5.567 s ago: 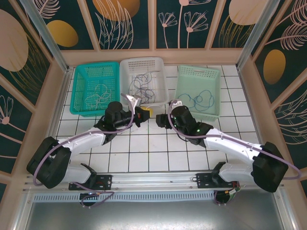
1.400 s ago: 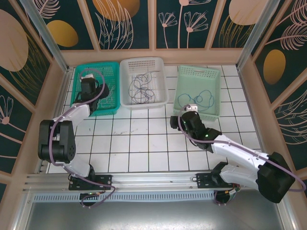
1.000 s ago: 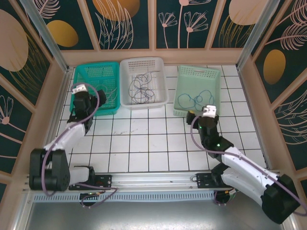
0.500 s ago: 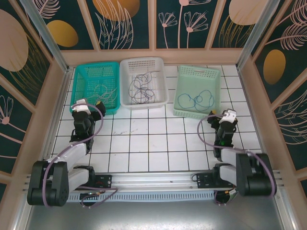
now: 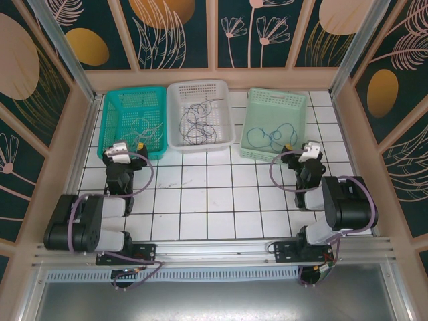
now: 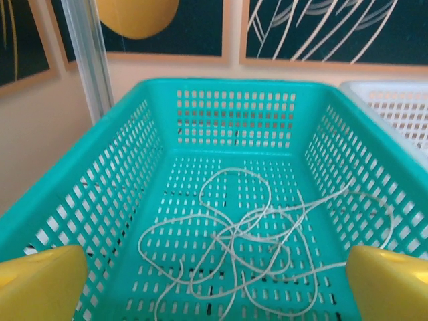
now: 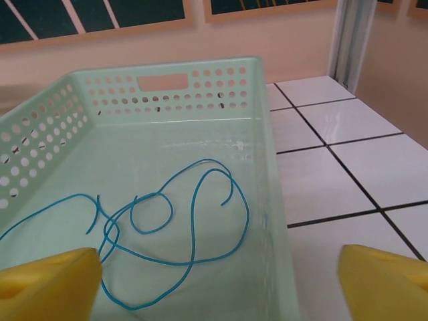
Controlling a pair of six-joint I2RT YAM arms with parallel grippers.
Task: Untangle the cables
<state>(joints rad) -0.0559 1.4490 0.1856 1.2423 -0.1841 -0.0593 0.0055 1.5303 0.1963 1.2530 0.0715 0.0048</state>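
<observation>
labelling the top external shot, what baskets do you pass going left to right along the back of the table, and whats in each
teal basket with pale cable → white basket with dark cables → pale green basket with blue cable

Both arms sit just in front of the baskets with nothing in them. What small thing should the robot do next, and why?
Probably reach the open left gripper toward the white basket: its dark cables lie looped over one another, whereas the teal basket holds just pale cable and the green basket one blue cable.
</observation>
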